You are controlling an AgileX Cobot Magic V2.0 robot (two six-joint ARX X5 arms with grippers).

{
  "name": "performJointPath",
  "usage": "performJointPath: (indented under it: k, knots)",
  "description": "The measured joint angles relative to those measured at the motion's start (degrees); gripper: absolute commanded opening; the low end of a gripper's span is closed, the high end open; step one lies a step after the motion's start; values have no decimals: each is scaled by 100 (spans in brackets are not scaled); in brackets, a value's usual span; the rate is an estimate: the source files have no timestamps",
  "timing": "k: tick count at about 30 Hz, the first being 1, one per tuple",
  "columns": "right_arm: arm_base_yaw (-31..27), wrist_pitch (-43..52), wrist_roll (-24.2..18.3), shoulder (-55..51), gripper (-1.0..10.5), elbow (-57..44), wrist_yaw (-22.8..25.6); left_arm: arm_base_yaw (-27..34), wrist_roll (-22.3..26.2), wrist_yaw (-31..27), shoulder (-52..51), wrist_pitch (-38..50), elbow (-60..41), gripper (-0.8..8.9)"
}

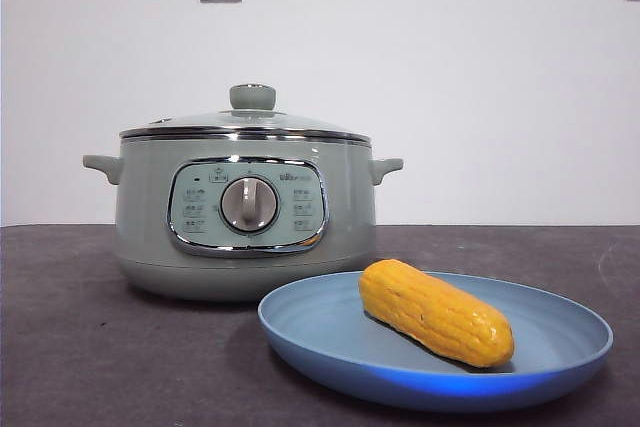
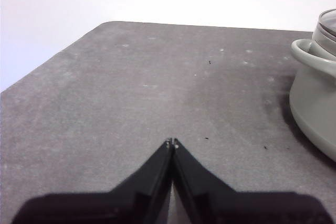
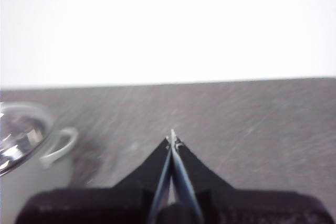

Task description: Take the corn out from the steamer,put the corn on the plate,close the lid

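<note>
Grey table [image 1: 100, 347]: corn [image 1: 436, 311] on plate [image 1: 560, 347], lid [image 1: 245, 119] on steamer [image 1: 150, 217]; both pincers pressed together, empty: left [image 2: 172, 142], right [image 3: 172, 136]

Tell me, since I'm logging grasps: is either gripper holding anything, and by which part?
Nothing is held. The left gripper and right gripper are both shut on nothing, above bare table; the corn lies on the plate.

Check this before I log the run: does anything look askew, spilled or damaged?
Nothing stands out. The lid sits level on the pot, the corn lies whole inside the plate, and no spill shows on the table. Both tools, left and right, are shut, holding nothing.
</note>
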Motion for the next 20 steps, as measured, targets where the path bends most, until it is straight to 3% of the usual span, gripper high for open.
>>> performJointPath:
  k: [9,20]
  knots:
    - [-573,951,0,-1196,1,-2006,-2,0,0,0,0,0,0,-4]
    - [-577,852,-2,-1589,1,-2767,0,0,0,0,0,0,0,-4]
